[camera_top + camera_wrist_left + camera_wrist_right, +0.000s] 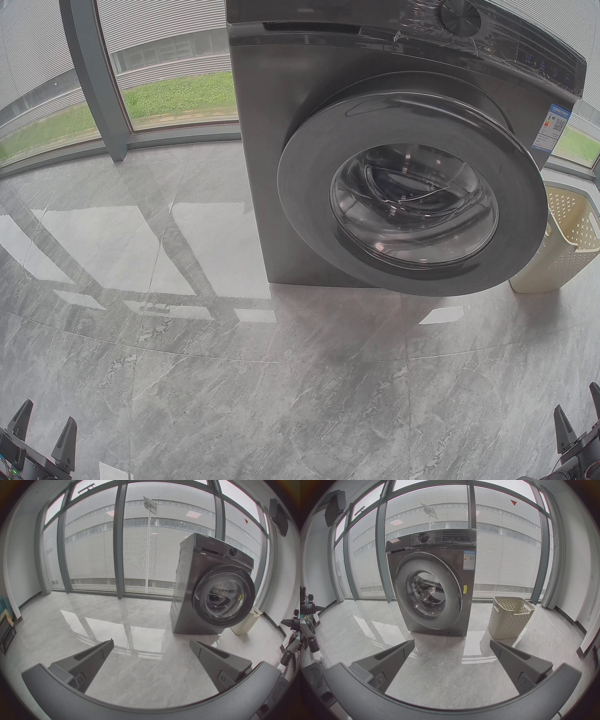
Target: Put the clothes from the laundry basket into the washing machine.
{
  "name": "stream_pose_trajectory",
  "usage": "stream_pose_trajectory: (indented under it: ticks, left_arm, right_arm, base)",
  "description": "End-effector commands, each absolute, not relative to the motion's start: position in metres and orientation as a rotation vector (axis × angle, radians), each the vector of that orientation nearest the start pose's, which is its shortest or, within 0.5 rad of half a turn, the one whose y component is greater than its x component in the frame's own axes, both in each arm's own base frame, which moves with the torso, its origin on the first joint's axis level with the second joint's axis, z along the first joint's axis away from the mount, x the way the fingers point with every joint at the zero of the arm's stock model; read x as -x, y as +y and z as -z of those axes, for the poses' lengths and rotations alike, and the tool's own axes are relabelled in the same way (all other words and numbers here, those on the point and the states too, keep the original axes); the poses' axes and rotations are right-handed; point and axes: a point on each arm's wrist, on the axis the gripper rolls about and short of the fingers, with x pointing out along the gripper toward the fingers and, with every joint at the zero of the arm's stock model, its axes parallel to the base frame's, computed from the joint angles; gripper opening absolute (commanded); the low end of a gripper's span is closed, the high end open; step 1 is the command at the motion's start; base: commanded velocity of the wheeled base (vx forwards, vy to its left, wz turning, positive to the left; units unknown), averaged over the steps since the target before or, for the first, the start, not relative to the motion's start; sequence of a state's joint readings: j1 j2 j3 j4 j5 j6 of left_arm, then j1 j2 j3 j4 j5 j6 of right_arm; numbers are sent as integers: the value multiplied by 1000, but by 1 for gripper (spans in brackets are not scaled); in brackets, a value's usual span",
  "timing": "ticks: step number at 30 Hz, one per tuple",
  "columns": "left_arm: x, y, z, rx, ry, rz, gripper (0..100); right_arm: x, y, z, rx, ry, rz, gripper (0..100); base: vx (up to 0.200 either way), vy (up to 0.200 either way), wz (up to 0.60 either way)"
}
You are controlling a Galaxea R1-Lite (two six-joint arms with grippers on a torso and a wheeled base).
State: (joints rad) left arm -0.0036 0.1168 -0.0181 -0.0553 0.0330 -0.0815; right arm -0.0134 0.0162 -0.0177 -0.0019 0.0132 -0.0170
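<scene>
Laundry basket (565, 244), cream and perforated, stands upright on the grey marbled floor (250, 375) to the right of the washing machine (269, 125), close by but not touching it. The right wrist view shows the basket (511, 617) with a cut-out handle in its rim; what lies inside cannot be made out from any angle.

The dark grey washing machine sits at the far side of the room before tall windows (169, 62), with grass beyond the glass. Its round door (412, 194), with a clear porthole, faces the robot. Whether the door is latched or slightly ajar cannot be told. A control dial (459, 15) sits on the top panel, and a label (550, 128) is stuck to the upper right of the front.

At the near left edge of the floor the left pincer (44, 431) hangs low, well apart from the machine. Its two dark fingers are spread wide with nothing between them, as its own wrist view confirms (150, 645). At the near right the right pincer (578, 412) is likewise spread wide and empty-handed, its wrist view (451, 645) looking between the fingers at the machine (431, 589) and the basket beside it.
</scene>
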Motion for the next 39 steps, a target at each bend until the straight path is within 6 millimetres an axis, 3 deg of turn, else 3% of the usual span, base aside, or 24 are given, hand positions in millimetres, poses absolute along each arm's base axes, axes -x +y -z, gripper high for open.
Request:
stream_pose_trajectory:
  ticks: [1, 5, 8, 11, 16, 19, 28, 34, 39]
  left_arm:
    - [23, 2, -78, 64, 4, -68, 100]
    - [23, 0, -75, 0, 8, -6, 100]
    - [23, 0, -75, -6, 6, 3, 100]
    - [23, 0, -75, -5, 6, 3, 100]
    - [23, 0, -75, -9, 8, 17, 100]
    - [23, 0, -75, -6, 8, 17, 100]
    - [23, 0, -75, -5, 8, 18, 100]
    - [23, 0, -75, -5, 8, 20, 100]
    - [23, 0, -75, -5, 8, 20, 100]
  right_arm:
    - [23, 1, -76, 12, -2, 0, 100]
    - [24, 1, -82, 11, -41, -9, 100]
    - [37, 1, -123, -32, -208, -20, 100]
    - [34, 1, -130, -51, -128, -36, 100]
    - [6, 4, -115, -133, 224, -174, 100]
    - [-17, 5, -120, -160, 332, -179, 100]
    - [-98, 14, -138, -171, 385, -266, 100]
    - [-117, 35, -134, -208, 435, -402, 100]
    - [-120, 54, -141, -249, 409, -520, 100]
  base:
    - [0, 0, 0]
    - [0, 0, 0]
    - [0, 0, 0]
    - [0, 0, 0]
    - [0, -120, 0]
    - [0, -200, 0]
    - [0, -200, 0]
    - [0, -200, 0]
    - [0, -200, 0]
